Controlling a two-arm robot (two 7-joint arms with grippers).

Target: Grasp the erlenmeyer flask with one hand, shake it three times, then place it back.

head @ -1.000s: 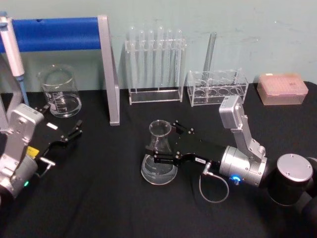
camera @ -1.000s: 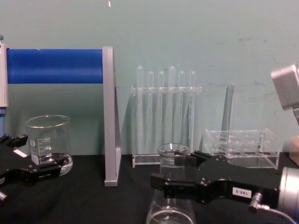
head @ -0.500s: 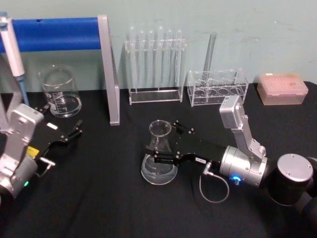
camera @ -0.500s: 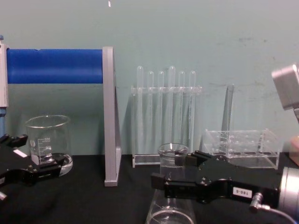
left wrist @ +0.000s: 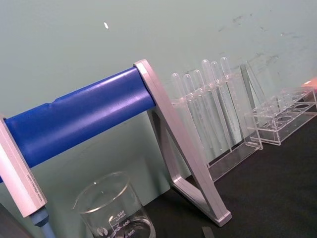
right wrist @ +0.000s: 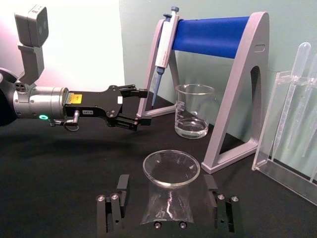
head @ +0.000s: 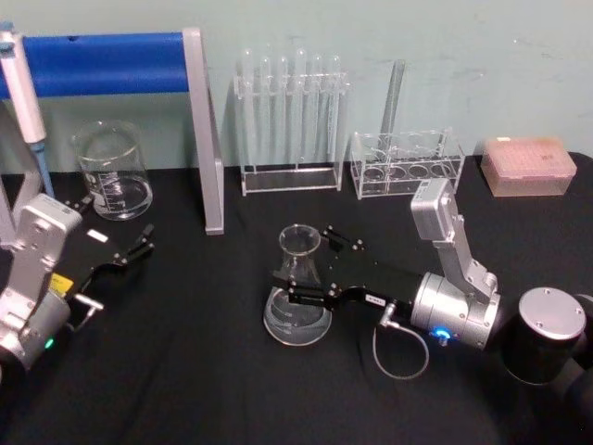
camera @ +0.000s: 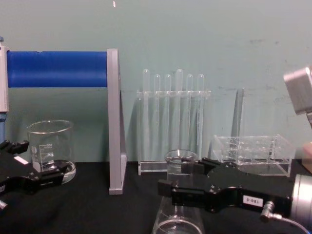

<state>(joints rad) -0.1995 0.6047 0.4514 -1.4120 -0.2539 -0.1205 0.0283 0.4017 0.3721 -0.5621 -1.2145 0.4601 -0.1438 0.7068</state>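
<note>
Clear glass conical erlenmeyer flask [head: 296,320] stands between the black blocky right gripper's [head: 304,261] spread fingers, grasp pending. Next, I judge, close squarely on the neck. The left gripper [head: 139,247] idles spread, far left.

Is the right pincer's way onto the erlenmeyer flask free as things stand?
Probably yes. The right pincer is open and straddles the neck of the erlenmeyer flask, with nothing else in the gap. The left pincer sits far off, by the beaker.
</note>
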